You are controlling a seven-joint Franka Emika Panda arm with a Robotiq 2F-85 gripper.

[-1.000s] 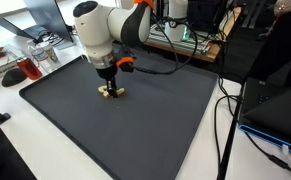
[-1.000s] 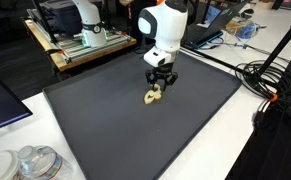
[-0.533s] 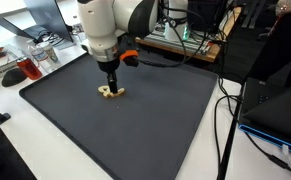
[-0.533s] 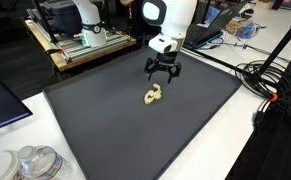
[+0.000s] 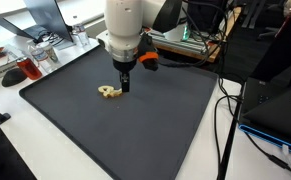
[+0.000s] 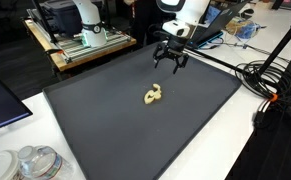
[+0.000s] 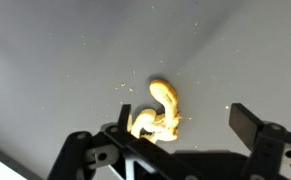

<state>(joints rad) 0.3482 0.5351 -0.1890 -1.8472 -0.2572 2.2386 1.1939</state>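
A small, pale yellow, twisted and crumbly piece lies on the dark grey mat. My gripper hangs open above the mat, clear of the piece and a little to one side of it, with nothing between its fingers. In the wrist view the piece lies on the mat below the spread gripper, nearer the left finger, with small crumbs scattered around it.
The mat covers a white table. A red drink can stands past one edge, cables and a laptop past another. Clear plastic tubs sit at a near corner, a wooden stand behind.
The gripper opened, let go of the yellow piece, rose and drew sideways away from it. The piece stays where it lay on the mat.
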